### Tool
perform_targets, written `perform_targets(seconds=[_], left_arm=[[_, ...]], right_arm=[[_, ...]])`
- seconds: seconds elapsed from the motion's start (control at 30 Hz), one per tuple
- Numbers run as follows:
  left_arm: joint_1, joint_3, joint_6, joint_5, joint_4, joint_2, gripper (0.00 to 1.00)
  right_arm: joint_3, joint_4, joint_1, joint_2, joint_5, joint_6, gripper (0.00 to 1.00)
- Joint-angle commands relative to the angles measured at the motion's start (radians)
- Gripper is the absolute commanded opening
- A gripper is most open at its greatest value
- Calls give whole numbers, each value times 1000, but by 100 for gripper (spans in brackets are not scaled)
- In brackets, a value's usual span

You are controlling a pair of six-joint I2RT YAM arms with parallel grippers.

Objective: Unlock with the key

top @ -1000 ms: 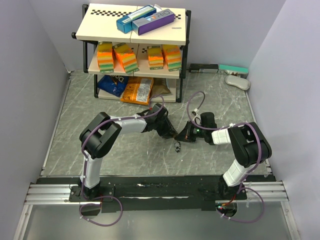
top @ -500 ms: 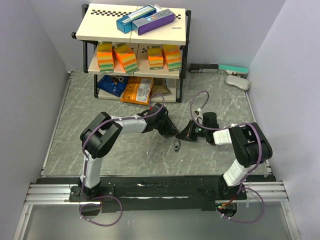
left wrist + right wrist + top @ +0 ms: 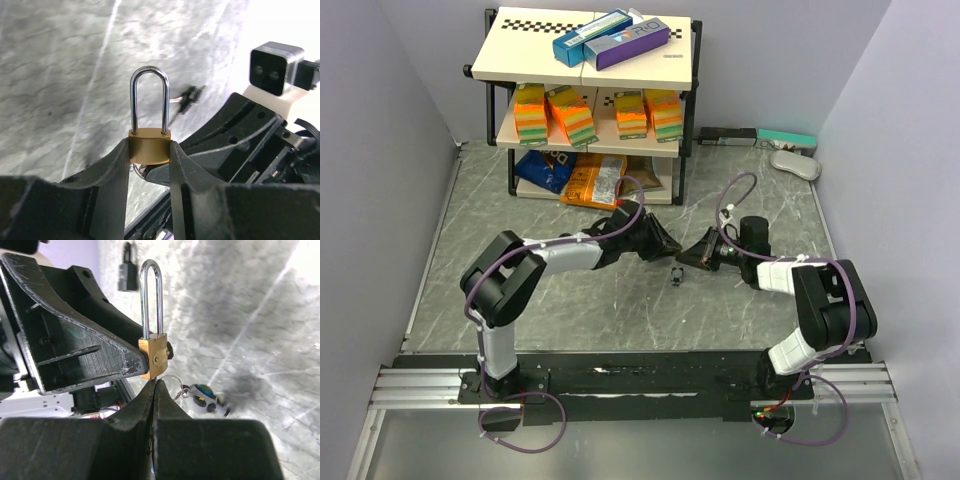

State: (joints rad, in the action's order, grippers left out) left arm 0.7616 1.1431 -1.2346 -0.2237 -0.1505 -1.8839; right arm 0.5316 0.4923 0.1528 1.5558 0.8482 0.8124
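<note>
My left gripper [image 3: 149, 150] is shut on the brass body of a small padlock [image 3: 149, 146], its steel shackle [image 3: 149, 100] closed and pointing away from the wrist. In the right wrist view the padlock [image 3: 153, 356] sits just above my right gripper [image 3: 154, 382], which is shut on the thin key; only its tip shows, entering the lock's underside. A key ring with a small toy fob [image 3: 206, 397] hangs beside the fingers. From above, both grippers meet mid-table, left [image 3: 667, 248] and right [image 3: 692, 256], with the fob [image 3: 677, 275] dangling below.
A black-framed shelf rack [image 3: 590, 90] with boxes and sponge packs stands at the back. Snack bags [image 3: 588, 182] lie on its bottom shelf. A second dark padlock [image 3: 128, 272] lies on the table. A power strip and white device [image 3: 795, 163] lie at the back right.
Both grippers have moved together a little toward the back right, still joined at the padlock; the fob moved with them. The left arm is stretched out more.
</note>
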Motion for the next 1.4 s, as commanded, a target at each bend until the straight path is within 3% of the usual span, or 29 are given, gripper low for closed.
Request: perform_targets(seconds=[0.0, 0.27, 0.6, 0.73, 0.77, 0.97, 1.17, 1.37], left_arm=[[41, -22, 6, -146, -118, 80, 1], [41, -59, 6, -174, -201, 112, 1], [41, 38, 27, -115, -60, 91, 1], [41, 150, 81, -51, 118, 56, 1], [35, 170, 87, -22, 193, 49, 1], [-4, 188, 92, 14, 259, 51, 1], [-11, 198, 147, 50, 341, 69, 1], [-16, 198, 262, 159, 535, 143, 1]], right_arm=[[41, 152, -27, -59, -43, 40, 0], [70, 112, -48, -103, -23, 38, 0], [116, -144, -44, -206, -52, -160, 0], [114, -237, -32, -260, -64, -220, 14], [113, -279, -29, -288, -76, -232, 23], [84, -382, -27, -411, -98, -275, 47], [74, -485, -27, -519, -124, -298, 54], [123, -538, -27, -539, -150, -317, 55]])
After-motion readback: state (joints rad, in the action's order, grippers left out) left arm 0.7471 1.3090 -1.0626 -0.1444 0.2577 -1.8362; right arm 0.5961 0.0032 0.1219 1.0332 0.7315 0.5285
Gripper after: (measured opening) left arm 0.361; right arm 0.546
